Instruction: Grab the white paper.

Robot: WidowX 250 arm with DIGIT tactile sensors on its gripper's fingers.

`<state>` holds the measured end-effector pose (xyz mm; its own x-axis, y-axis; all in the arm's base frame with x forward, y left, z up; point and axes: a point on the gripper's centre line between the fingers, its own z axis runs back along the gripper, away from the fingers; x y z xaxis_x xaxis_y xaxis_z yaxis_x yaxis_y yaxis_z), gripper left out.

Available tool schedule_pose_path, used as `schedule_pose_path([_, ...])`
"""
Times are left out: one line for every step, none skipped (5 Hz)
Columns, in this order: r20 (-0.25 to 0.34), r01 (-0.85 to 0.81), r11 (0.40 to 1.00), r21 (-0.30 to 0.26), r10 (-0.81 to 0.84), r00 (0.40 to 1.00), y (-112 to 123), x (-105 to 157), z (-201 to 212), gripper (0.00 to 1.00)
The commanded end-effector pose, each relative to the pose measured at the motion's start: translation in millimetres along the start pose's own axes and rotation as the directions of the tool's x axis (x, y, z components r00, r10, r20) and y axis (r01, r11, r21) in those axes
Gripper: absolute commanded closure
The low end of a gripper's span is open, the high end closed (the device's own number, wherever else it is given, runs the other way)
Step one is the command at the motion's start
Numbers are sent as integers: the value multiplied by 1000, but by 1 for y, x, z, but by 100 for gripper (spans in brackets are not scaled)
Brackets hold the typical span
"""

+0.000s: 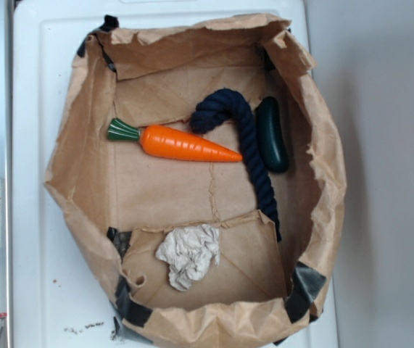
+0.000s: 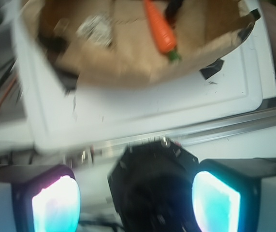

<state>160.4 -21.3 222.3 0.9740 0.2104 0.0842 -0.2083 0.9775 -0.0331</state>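
white paper (image 1: 189,254): crumpled, near end of brown bag (image 1: 321,156) | carrot (image 1: 181,143): mid-bag, beyond it | gripper (image 2: 135,202): fingers spread wide, empty, off the bag

Off-white paper (image 1: 189,254), orange carrot (image 1: 191,144), navy rope (image 1: 246,138), brown bag (image 1: 323,167).

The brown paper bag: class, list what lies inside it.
Inside the brown paper bag: the white paper, an orange carrot, a dark blue rope and a dark green cucumber. The bag's floor around them is mostly bare.
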Motion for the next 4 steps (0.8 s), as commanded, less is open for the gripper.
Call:
schedule_pose_path([86,-202,979,-21,203,975,6,62,-14,0])
schedule_pose_path([118,-336,936,-103,347,930,24,84,-27,0])
schedule_pose_path([144,-400,901,-169,424,894,32,98,-49,0])
schedule_pose_path([122,-406,896,-180,430,895,23,100,-71,0])
